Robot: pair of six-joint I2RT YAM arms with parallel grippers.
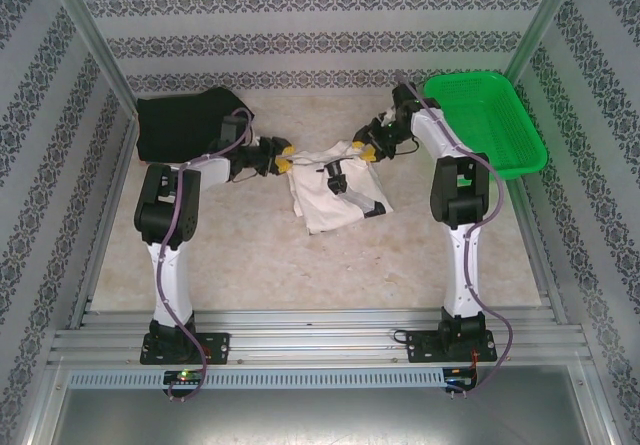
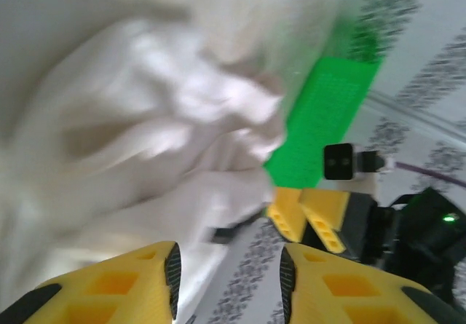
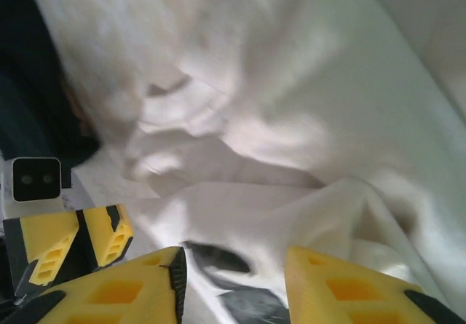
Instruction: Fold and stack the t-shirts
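Observation:
The cream t-shirt (image 1: 335,200) lies crumpled on the table between the two arms, with dark patches on it. Further back, the black t-shirt (image 1: 185,125) sits in a heap at the back left. My left gripper (image 1: 285,158) hovers at the cream shirt's left edge, and my right gripper (image 1: 365,148) at its back right edge. In the left wrist view my left gripper (image 2: 229,273) is open, the blurred cream t-shirt (image 2: 145,120) hanging just beyond it. The right wrist view shows my right gripper (image 3: 233,280) open above the cream t-shirt (image 3: 291,84).
A green mesh basket (image 1: 485,120) stands at the back right, close behind the right arm. Patterned walls and metal posts close in the table on three sides. Bare tabletop lies in front of the cream shirt.

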